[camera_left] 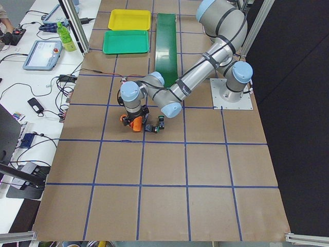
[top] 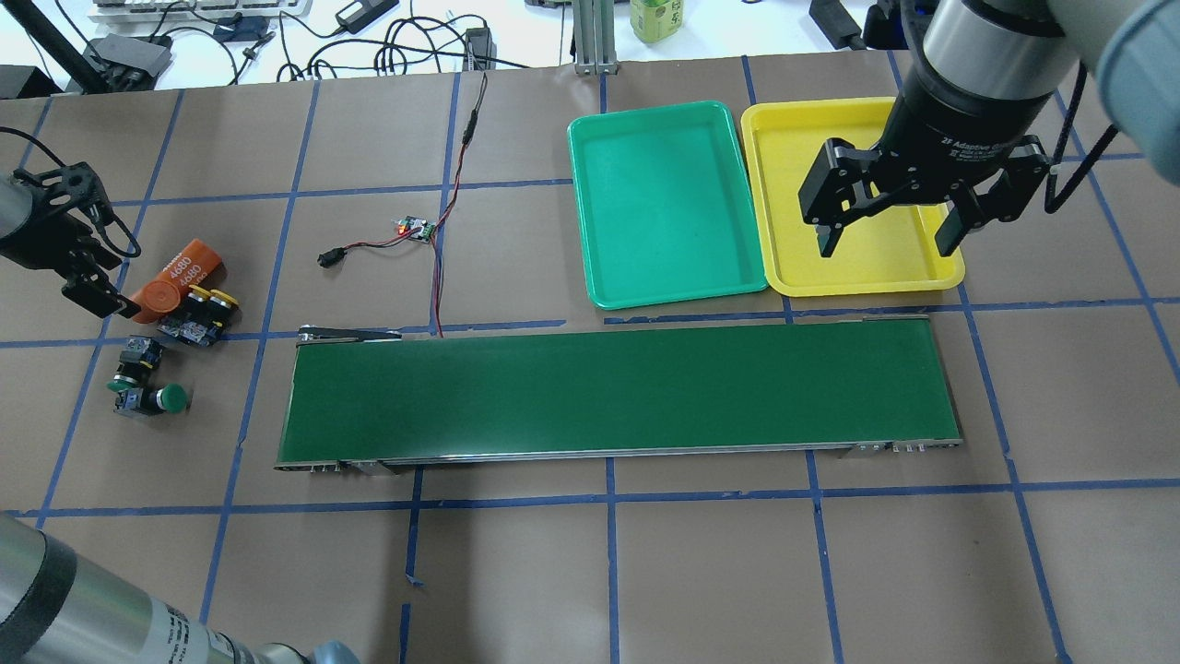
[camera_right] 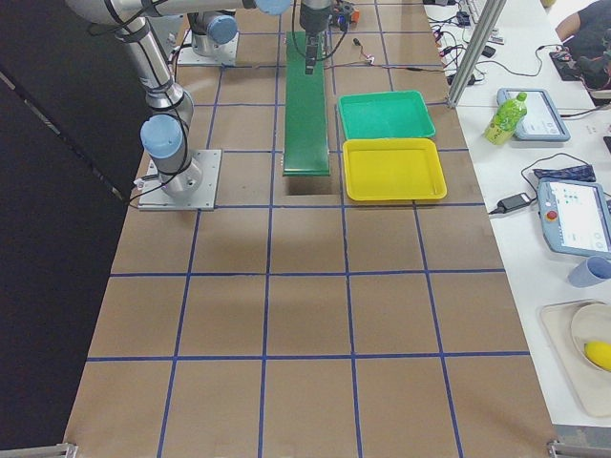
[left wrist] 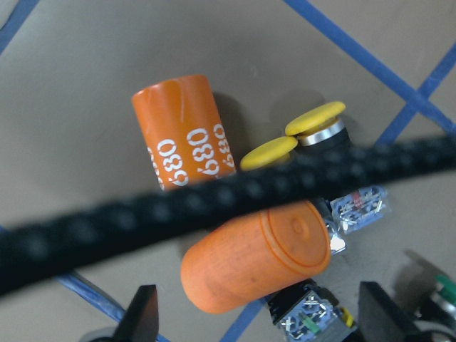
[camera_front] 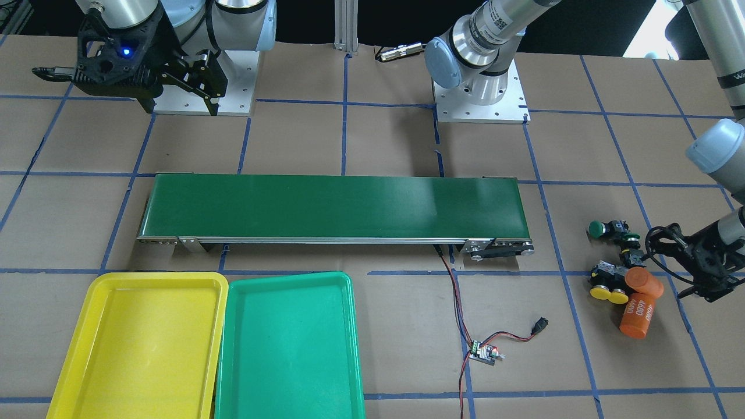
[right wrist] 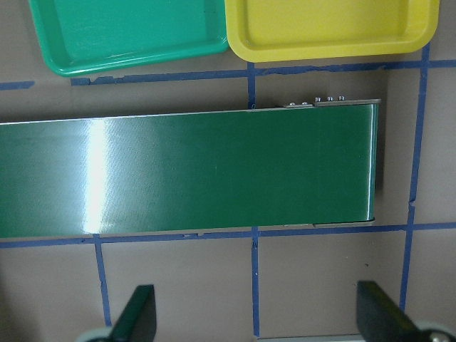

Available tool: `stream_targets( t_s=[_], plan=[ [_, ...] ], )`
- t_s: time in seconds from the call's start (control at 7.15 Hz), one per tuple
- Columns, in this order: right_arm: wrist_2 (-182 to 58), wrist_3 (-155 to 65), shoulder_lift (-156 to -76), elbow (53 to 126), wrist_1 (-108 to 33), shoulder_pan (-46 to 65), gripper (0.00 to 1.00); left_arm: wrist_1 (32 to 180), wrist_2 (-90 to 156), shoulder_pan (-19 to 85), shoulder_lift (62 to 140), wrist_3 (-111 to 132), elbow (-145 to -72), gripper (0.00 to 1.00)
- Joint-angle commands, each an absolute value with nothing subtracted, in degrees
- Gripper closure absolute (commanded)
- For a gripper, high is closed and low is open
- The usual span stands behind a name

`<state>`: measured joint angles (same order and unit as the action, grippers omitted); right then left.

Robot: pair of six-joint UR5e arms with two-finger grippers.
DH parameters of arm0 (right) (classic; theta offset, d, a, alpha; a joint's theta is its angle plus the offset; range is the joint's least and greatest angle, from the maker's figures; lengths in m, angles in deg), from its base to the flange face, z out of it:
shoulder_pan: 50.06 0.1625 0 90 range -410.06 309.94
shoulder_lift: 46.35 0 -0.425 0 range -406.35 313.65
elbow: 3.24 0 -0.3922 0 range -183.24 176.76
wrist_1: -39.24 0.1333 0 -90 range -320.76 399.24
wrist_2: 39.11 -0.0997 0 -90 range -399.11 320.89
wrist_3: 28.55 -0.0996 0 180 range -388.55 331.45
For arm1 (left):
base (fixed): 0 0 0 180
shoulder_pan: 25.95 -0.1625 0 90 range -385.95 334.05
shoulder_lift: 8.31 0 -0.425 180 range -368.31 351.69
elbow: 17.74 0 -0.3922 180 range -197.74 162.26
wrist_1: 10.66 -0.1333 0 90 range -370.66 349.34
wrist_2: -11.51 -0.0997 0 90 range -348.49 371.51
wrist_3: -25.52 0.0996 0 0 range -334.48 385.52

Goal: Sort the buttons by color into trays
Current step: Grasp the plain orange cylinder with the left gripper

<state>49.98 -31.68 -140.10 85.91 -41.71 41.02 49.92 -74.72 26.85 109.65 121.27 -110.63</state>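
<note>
Cable [left wrist: 214,197] over 2 yellow buttons [left wrist: 315,119], green button [left wrist: 447,286] cropped

buttons [top: 171,397] left of belt [top: 618,392] | green tray [top: 664,203] beside yellow tray [top: 784,184] | right jaws spread

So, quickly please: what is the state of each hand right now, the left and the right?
Left hand: open, holding nothing.
Right hand: open, holding nothing.
</note>
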Motion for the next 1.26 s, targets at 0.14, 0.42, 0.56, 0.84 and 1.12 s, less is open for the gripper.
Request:
stream_targets(
  t_s=[0.14,0.42,0.56,0.84,1.12],
  plan=[
    [49.92,-31.62,-140.13,85.88,-41.79,41.08,0.0,47.87,-72.53,26.52,110.51,129.82,-112.14,0.0],
    [49.84,-31.71,-140.13,85.88,-42.14,41.08,0.0,47.87,-69.46,26.52,111.3,131.24,-112.22,0.0],
    [49.92,-31.71,-140.04,85.97,-41.97,41.08,0.0,47.87,-68.13,26.52,111.48,131.42,-112.4,0.1],
    [50.36,-31.62,-140.22,85.88,-41.71,40.99,0.0,47.96,-68.56,26.52,111.22,131.42,-112.22,0.9],
    [50.1,-31.62,-140.65,86.06,-41.62,41.08,0.0,48.48,-68.82,26.43,109.82,131.25,-111.61,1.0]
  ],
)
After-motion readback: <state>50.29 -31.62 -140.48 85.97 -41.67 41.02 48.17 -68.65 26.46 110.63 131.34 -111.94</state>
